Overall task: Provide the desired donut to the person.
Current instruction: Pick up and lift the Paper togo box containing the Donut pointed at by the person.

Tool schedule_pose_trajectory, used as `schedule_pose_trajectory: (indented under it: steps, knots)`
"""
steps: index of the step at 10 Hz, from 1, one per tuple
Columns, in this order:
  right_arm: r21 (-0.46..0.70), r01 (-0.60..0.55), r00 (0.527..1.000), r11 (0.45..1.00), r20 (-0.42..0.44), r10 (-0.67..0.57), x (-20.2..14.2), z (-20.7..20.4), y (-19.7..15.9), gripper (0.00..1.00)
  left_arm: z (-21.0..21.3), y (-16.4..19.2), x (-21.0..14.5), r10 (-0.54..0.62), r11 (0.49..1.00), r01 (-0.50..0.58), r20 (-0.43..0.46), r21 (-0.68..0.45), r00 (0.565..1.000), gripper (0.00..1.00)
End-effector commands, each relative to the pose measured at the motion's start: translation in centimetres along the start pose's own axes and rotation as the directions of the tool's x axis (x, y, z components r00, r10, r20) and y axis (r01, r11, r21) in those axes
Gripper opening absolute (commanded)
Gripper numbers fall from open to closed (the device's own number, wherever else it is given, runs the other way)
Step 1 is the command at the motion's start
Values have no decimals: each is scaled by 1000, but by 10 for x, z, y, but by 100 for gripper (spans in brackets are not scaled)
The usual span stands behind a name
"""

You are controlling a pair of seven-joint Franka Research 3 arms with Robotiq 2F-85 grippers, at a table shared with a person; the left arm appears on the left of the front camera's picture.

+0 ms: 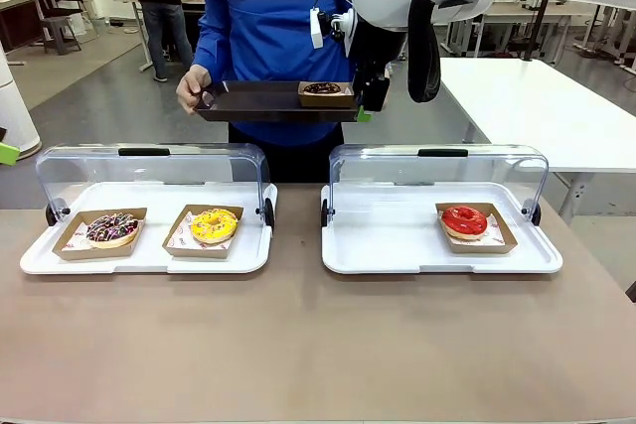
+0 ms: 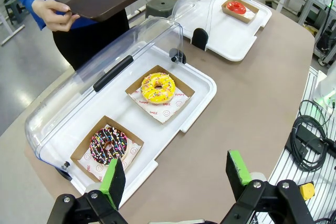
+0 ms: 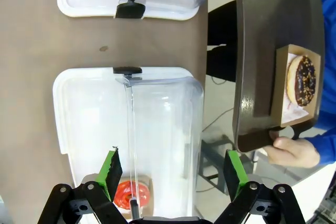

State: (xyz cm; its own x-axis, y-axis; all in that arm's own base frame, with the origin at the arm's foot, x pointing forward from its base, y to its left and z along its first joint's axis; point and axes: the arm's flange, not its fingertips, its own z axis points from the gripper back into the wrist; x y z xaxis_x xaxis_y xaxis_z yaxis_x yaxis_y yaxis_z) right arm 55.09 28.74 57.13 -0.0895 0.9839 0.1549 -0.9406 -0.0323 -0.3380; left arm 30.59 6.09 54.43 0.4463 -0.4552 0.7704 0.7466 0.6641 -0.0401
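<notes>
The person [image 1: 268, 7] in a blue coat stands at the far side holding a dark serving tray [image 1: 253, 101]. On its right end lies a chocolate donut [image 1: 323, 89] in a cardboard boat, also in the right wrist view as the chocolate donut [image 3: 303, 80]. My right gripper [image 1: 370, 101] hovers just beside that end of the tray. Its wrist view shows the right gripper [image 3: 173, 169] open and holding nothing, high up. My left gripper [image 2: 177, 174] is open and holds nothing, above the table's near edge by the sprinkled donut [image 2: 108, 145].
The left white tray [image 1: 40, 260] holds a sprinkled chocolate donut [image 1: 112, 228] and a yellow donut [image 1: 214, 225]. The right white tray [image 1: 388, 245] holds a red donut [image 1: 464, 220]. Both clear lids [image 1: 149, 171] stand raised at the back. Bare brown table lies in front.
</notes>
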Motion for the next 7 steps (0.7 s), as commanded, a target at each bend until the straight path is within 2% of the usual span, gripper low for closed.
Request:
schedule_pose_trajectory:
  steps: [1, 3, 7]
  knots:
    - [0, 0, 1000, 1000, 0, 0, 0, 0, 0, 100, 0, 1, 0, 7, 1000, -7, 7, -4, 1000, 100]
    - [15, 110, 986, 994, 128, -111, -49, 37, 13, 100, 0, 1, 0, 7, 1000, -7, 7, -4, 1000, 100]
    - [38, 257, 892, 966, 375, -252, -144, 85, 83, 100, 0, 1, 0, 7, 1000, -7, 7, -4, 1000, 100]
